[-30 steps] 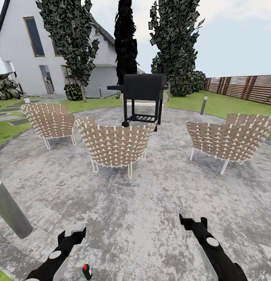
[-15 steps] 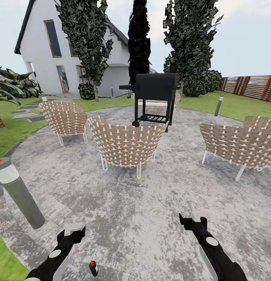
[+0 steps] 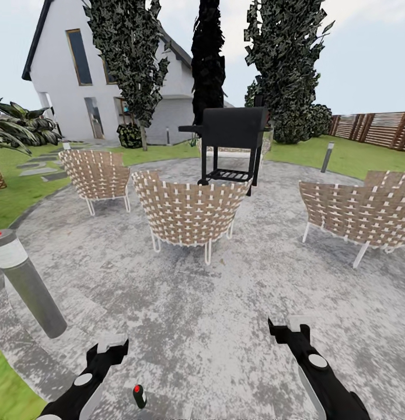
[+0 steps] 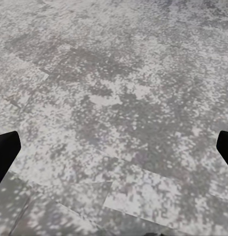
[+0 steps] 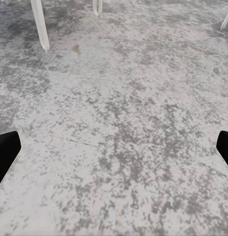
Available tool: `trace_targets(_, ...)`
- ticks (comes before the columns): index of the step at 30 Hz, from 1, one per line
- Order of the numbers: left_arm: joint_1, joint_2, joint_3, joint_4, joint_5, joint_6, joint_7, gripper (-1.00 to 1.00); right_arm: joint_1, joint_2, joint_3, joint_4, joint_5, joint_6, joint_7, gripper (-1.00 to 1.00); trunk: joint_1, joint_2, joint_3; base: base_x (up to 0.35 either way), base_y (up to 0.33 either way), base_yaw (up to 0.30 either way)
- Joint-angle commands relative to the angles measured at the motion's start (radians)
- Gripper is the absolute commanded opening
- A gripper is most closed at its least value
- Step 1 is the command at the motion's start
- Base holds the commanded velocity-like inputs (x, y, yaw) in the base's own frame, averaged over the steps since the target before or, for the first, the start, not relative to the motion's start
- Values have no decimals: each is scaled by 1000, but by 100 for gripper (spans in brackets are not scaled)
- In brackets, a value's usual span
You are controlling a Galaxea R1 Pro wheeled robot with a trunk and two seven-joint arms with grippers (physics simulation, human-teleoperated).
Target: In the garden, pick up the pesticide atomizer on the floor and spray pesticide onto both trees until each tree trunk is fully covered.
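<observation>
Head view shows the round grey paved patch (image 3: 185,303) with three woven brown chairs (image 3: 188,210) and a black grill (image 3: 231,131). Both the left gripper (image 3: 106,348) and right gripper (image 3: 289,332) hang low, fingers wide apart, holding nothing. A small dark bottle with a red top (image 3: 139,395), maybe the atomizer, lies just beside the left gripper.

Black arms, grey round joint caps

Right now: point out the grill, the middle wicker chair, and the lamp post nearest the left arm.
grill (image 3: 234,127), head view, black lid
middle wicker chair (image 3: 189,211), head view, woven backrest
lamp post (image 3: 28,286), head view, grey shaft
</observation>
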Motion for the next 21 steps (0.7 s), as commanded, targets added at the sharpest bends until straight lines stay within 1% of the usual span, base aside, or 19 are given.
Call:
trace_targets(1, -1, 0, -2, 1, 7, -3, 1, 100, 0, 0, 0, 0, 0, -1, 0, 100, 4, -8, -4, 0, 0, 0)
trace_targets(14, -2, 0, -2, 5, 4, -5, -1, 100, 0, -1, 0, 8, -1, -3, 1, 100, 54, -99, -45, 0, 0, 0)
trace_targets(21, -2, 0, -2, 5, 4, -5, -1, 100, 0, -1, 0, 7, -2, -2, 1, 100, 80, -148, -76, 0, 0, 0)
